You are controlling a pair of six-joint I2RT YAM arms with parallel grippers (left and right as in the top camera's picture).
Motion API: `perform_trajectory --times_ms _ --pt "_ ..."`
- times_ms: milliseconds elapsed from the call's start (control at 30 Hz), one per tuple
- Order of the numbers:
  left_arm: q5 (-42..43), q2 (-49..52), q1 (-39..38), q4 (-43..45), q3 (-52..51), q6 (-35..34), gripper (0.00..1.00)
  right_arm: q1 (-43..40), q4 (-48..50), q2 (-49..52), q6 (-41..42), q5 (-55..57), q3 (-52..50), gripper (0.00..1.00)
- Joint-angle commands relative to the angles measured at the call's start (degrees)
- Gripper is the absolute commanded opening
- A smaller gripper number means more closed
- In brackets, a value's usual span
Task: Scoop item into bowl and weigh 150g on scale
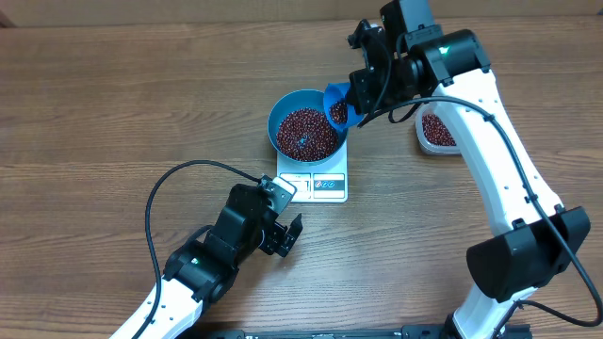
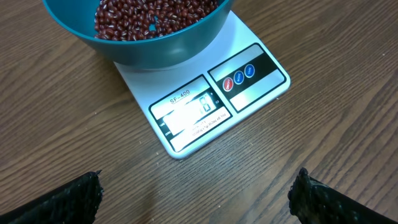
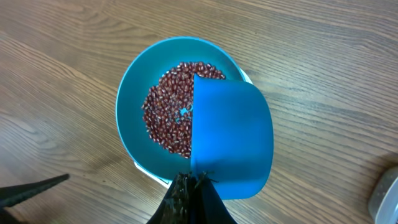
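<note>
The bright blue bowl [image 1: 279, 111] stands on the white scale [image 1: 330, 184], with a heap of dark red-brown beans [image 1: 303, 132] in it. My right gripper [image 1: 363, 94] is shut on the handle of a small blue scoop [image 1: 337, 105], which is tilted over the bowl's right rim with some beans in it. The right wrist view shows the scoop's back [image 3: 233, 137] covering part of the bowl [image 3: 127, 112] and beans [image 3: 165, 112]. My left gripper [image 1: 285, 235] hovers open just in front of the scale [image 2: 249, 93]. Its fingers [image 2: 81, 196] hold nothing. The display [image 2: 189, 112] is lit but washed out.
A clear plastic tub [image 1: 438, 132] of beans sits to the right of the scale, partly under my right arm. Its edge shows at the lower right of the right wrist view [image 3: 385, 199]. A black cable [image 1: 155, 202] loops over the wooden table near my left arm.
</note>
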Motion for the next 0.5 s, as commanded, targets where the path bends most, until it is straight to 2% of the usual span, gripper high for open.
perform_trajectory --times_ms 0,467 --pt "0.87 -0.48 0.31 0.20 -0.26 0.90 1.00 1.44 -0.42 -1.53 -0.55 4.04 0.52 0.04" --pt "0.87 -0.48 0.31 0.20 -0.26 0.90 1.00 4.17 -0.35 -1.53 -0.52 10.69 0.52 0.04"
